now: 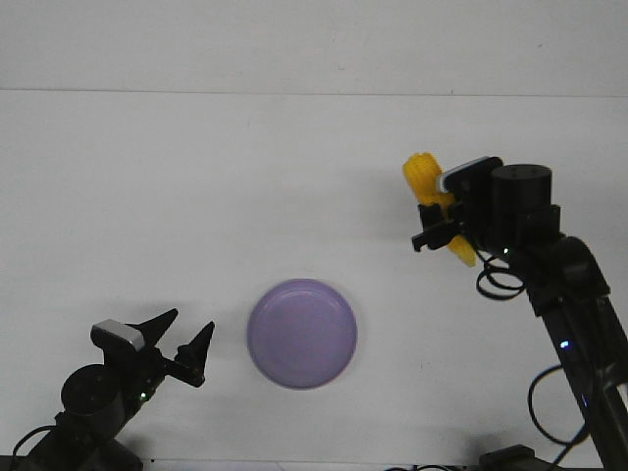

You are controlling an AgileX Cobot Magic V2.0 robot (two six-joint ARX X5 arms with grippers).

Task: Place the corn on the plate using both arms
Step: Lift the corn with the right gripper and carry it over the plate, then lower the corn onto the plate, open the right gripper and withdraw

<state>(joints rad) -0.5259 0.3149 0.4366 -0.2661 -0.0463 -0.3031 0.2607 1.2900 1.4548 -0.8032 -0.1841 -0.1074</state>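
Two black jointed arms are seen, the left arm (93, 397) at the lower left of the frame and the right arm (559, 294) at the right edge. A small grey block is carried on each wrist. Black pointed fingers (157, 324), looped black cables and tiny lights are visible.

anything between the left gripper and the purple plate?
Nothing. In the front view, only bare white table separates the open black left gripper from the round lavender plastic plate.
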